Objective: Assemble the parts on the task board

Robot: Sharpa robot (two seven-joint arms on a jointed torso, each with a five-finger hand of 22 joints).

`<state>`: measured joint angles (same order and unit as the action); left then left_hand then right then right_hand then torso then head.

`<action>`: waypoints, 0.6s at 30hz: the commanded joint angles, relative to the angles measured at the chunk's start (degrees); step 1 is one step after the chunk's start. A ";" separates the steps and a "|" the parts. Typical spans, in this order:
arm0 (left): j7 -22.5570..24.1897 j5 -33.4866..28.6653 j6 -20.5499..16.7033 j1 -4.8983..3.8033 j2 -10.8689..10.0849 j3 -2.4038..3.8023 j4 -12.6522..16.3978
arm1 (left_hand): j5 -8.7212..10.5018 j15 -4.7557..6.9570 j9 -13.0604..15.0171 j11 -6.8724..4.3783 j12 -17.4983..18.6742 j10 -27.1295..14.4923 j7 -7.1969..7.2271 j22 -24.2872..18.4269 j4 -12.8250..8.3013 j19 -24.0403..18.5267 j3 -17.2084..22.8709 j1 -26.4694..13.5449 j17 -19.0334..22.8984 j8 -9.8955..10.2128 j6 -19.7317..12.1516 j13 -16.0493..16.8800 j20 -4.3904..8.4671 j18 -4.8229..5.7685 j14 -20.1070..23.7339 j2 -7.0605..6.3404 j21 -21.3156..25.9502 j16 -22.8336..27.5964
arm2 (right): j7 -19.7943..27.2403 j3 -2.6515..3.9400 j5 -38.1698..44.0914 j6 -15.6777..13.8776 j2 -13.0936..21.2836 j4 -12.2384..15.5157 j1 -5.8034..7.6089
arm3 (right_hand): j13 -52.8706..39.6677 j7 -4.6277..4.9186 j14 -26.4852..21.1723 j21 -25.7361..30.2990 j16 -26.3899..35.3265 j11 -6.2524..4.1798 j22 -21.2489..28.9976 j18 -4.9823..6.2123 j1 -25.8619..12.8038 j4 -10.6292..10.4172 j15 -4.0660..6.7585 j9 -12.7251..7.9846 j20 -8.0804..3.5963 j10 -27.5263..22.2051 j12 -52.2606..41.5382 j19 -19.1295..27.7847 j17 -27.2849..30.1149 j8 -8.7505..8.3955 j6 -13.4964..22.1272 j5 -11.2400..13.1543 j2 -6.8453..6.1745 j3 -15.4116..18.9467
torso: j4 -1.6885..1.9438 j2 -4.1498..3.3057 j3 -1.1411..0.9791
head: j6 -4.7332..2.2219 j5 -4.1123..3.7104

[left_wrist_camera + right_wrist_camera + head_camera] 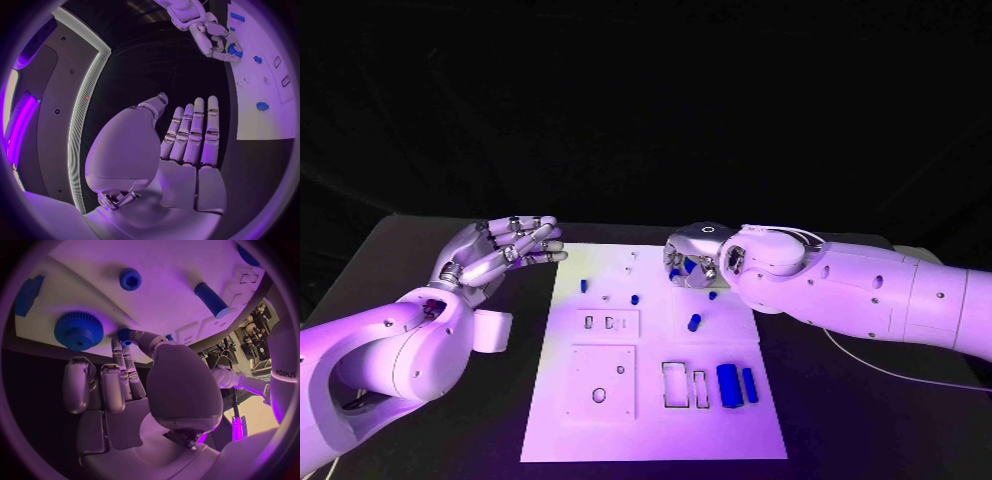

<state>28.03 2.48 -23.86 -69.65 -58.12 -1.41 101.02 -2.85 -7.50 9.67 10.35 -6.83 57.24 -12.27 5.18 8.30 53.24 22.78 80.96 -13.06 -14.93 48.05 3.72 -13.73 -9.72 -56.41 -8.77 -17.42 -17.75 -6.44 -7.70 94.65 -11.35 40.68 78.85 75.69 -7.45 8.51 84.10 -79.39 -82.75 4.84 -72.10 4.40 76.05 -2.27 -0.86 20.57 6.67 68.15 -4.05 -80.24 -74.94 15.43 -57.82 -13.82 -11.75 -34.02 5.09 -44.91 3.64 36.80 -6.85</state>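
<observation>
A small blue part is pinched by the right hand over the far right of the task board, just beside the blue gear. The left hand is held partly open — nothing in it — left of the board. The part should probably be kept upright and lowered slowly — tilting could jam it.

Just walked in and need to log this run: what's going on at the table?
The robot is assembling blue parts on the white task board. Its right hand is at the board's far end, pinching a small blue part in its fingertips beside a blue gear. The left hand hovers partly open off the board's side, holding nothing. Other blue parts lie on the board.
</observation>
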 commanded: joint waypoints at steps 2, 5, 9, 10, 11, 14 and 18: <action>0.04 0.25 1.18 -0.08 0.03 0.05 0.07 | -0.14 -0.22 -0.05 0.15 0.18 -0.01 -1.39 -0.09 -0.02 0.49 0.24 -0.16 -0.08 0.20 -0.28 -0.02 0.00 -0.79 -0.04 -0.28 -0.03 0.35 | -0.60 -0.16 1.41 -1.35 0.11 0.11 -0.24 | -0.27 -0.27 3.42 -0.86 -0.56 -0.26 -1.00 -0.87 1.47 0.95 0.72 0.83 -0.43 1.60 -0.30 -0.59 -1.70 0.91 -0.96 1.76 1.36 -1.22 | 0.12 -0.12 0.03 | -0.03 -0.07; -0.01 0.25 1.20 -0.08 0.03 0.05 0.02 | -0.13 -0.22 -0.07 0.16 0.25 -0.05 -1.40 -0.11 -0.07 0.51 0.27 -0.15 -0.11 0.23 -0.33 -0.02 0.00 -0.80 -0.07 -0.28 -0.03 0.36 | -0.44 -0.15 1.65 -3.12 0.39 0.75 -0.25 | -0.36 -0.33 3.44 -1.25 -0.71 -0.43 -1.66 -0.98 1.76 1.41 0.83 1.28 -0.55 2.26 -0.33 -0.84 -1.81 1.27 -1.28 1.77 1.72 -1.68 | 0.21 -0.14 0.04 | -0.18 -0.13; -0.03 0.25 1.22 -0.08 0.05 0.05 -0.09 | -0.13 -0.22 -0.07 0.17 0.29 -0.08 -1.41 -0.12 -0.11 0.53 0.31 -0.12 -0.14 0.25 -0.35 -0.02 0.00 -0.80 -0.09 -0.26 -0.03 0.36 | -0.42 -0.08 1.90 -5.30 0.87 2.06 -0.25 | -0.44 -0.37 3.49 -1.65 -0.88 -0.52 -2.34 -1.10 1.87 1.77 0.93 1.66 -0.64 2.73 -0.33 -1.13 -2.00 1.57 -1.54 1.64 1.85 -1.87 | 0.25 -0.12 0.10 | -0.38 -0.19; -0.03 0.25 1.22 -0.08 0.07 0.05 -0.12 | -0.13 -0.22 -0.07 0.17 0.29 -0.08 -1.41 -0.12 -0.11 0.53 0.31 -0.12 -0.14 0.25 -0.35 -0.02 0.00 -0.80 -0.09 -0.26 -0.03 0.36 | -0.49 -0.02 2.01 -5.81 0.96 2.38 -0.23 | -0.46 -0.37 3.49 -1.73 -0.90 -0.55 -2.46 -1.12 1.90 1.87 0.94 1.75 -0.66 2.86 -0.33 -1.18 -2.01 1.65 -1.61 1.61 1.88 -1.91 | 0.27 -0.12 0.12 | -0.48 -0.21; -0.02 0.25 1.22 -0.08 0.09 0.05 -0.15 | -0.13 -0.22 -0.07 0.17 0.29 -0.08 -1.41 -0.12 -0.11 0.53 0.31 -0.12 -0.14 0.25 -0.35 -0.02 0.00 -0.80 -0.09 -0.26 -0.03 0.36 | -0.60 0.04 2.14 -6.26 1.02 2.64 -0.19 | -0.49 -0.38 3.50 -1.82 -0.95 -0.58 -2.62 -1.15 1.92 1.96 0.97 1.85 -0.68 3.00 -0.34 -1.25 -2.08 1.72 -1.67 1.58 1.89 -1.94 | 0.29 -0.13 0.15 | -0.55 -0.24; -0.02 0.25 1.22 -0.08 0.13 0.05 -0.25 | -0.13 -0.22 -0.07 0.17 0.29 -0.08 -1.41 -0.12 -0.11 0.53 0.31 -0.12 -0.14 0.25 -0.35 -0.02 0.00 -0.80 -0.09 -0.26 -0.03 0.36 | -1.08 0.21 2.57 -7.46 1.00 3.02 -0.02 | -0.51 -0.40 3.51 -1.97 -0.99 -0.61 -2.88 -1.20 1.92 2.06 0.99 1.96 -0.71 3.14 -0.34 -1.37 -2.12 1.81 -1.76 1.52 1.92 -1.98 | 0.39 -0.14 0.18 | -0.76 -0.25; -0.01 0.25 1.21 -0.08 0.15 0.05 -0.32 | -0.13 -0.22 -0.08 0.17 0.34 -0.10 -1.40 -0.12 -0.16 0.55 0.35 -0.09 -0.16 0.27 -0.37 -0.02 0.01 -0.81 -0.12 -0.25 -0.03 0.36 | -1.75 0.42 3.06 -8.98 0.38 2.74 0.19 | -0.53 -0.43 3.52 -2.05 -1.04 -0.64 -3.01 -1.22 1.93 2.17 1.02 2.08 -0.73 3.28 -0.32 -1.42 -2.16 1.89 -1.82 1.43 1.94 -2.03 | 0.53 -0.28 0.21 | -0.91 -0.32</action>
<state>27.75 2.48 -23.73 -69.65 -58.08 -1.41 100.64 -2.85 -7.50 9.68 10.35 -6.83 57.24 -12.27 5.13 8.17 53.24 22.90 80.96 -13.16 -14.93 48.05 3.72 -13.73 -9.72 -56.41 -8.77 -17.42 -17.75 -7.02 -7.31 95.99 -17.37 41.33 81.68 75.83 -7.45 8.16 83.93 -81.09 -83.60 5.94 -74.93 3.52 77.24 -0.36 -0.28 22.60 6.06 69.31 -4.31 -81.26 -74.92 17.07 -59.20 -12.11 -10.56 -35.89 5.48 -45.10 3.80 35.97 -7.15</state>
